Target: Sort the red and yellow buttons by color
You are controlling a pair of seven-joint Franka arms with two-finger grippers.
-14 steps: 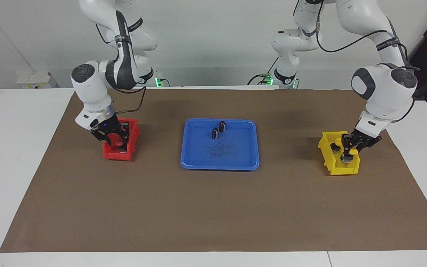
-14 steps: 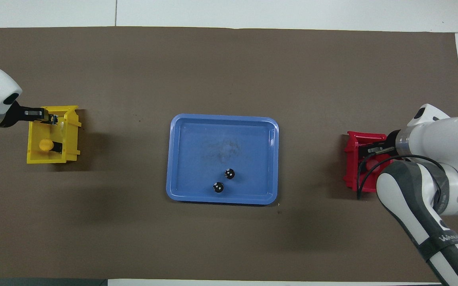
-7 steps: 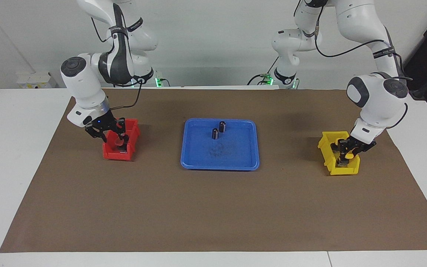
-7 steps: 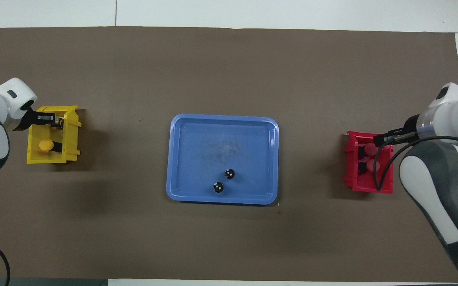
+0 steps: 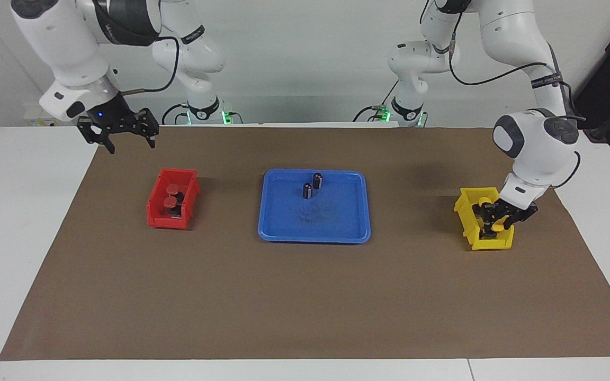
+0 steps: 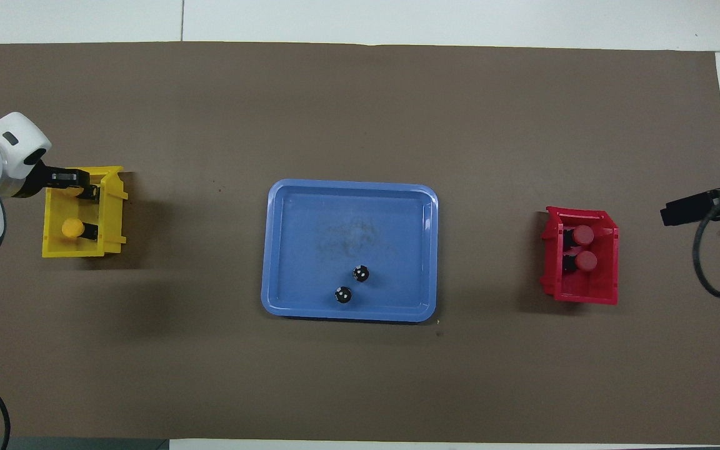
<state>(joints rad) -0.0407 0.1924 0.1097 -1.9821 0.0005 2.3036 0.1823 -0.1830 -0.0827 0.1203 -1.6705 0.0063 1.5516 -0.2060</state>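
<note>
Facing view: right gripper (image 5: pixel 131 138) raised, fingers spread, empty; left gripper (image 5: pixel 497 222) inside yellow bin (image 5: pixel 466 222), grip unclear

Plastic bins and tray sitting on a matt paper-like sheet

The red bin (image 5: pixel 172 207) and yellow bin (image 5: pixel 484 217) are looking like smooth moulded plastic, and the blue tray (image 5: pixel 314 234) is showing a smooth plastic face with a scuffed, dulled patch at its middle; the brown sheet (image 5: pixel 305 296) is lying matt and paper-like over the smooth white table (image 5: pixel 14 222), while the arms' white shells (image 5: pixel 540 143) are catching a soft gloss
</note>
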